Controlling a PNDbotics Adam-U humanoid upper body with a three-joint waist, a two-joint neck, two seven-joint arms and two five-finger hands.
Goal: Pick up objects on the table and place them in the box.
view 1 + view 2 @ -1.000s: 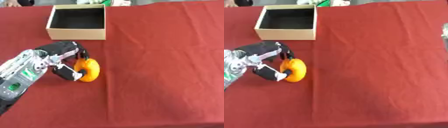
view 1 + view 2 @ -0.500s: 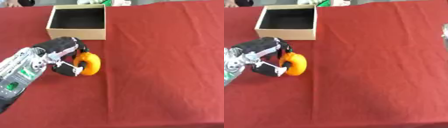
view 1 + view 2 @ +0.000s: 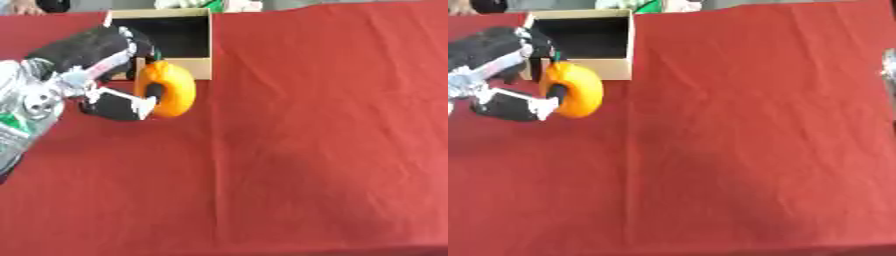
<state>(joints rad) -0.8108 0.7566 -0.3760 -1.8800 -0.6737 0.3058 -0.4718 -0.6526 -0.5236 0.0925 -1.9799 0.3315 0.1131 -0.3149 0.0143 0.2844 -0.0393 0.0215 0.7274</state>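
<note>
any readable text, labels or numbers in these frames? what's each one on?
No readable text anywhere.
Green patch on the left arm: may be a label, too blurred to read.
Cardboard box: no print visible.
Orange fruit, held in the left robot hand: no sticker visible.
Red tablecloth: plain.

Both eyes sit side by side in the robot's head and look down from close above at the same red table [image 3: 332, 150], with the box [image 3: 203, 70] at the far edge in both.
</note>
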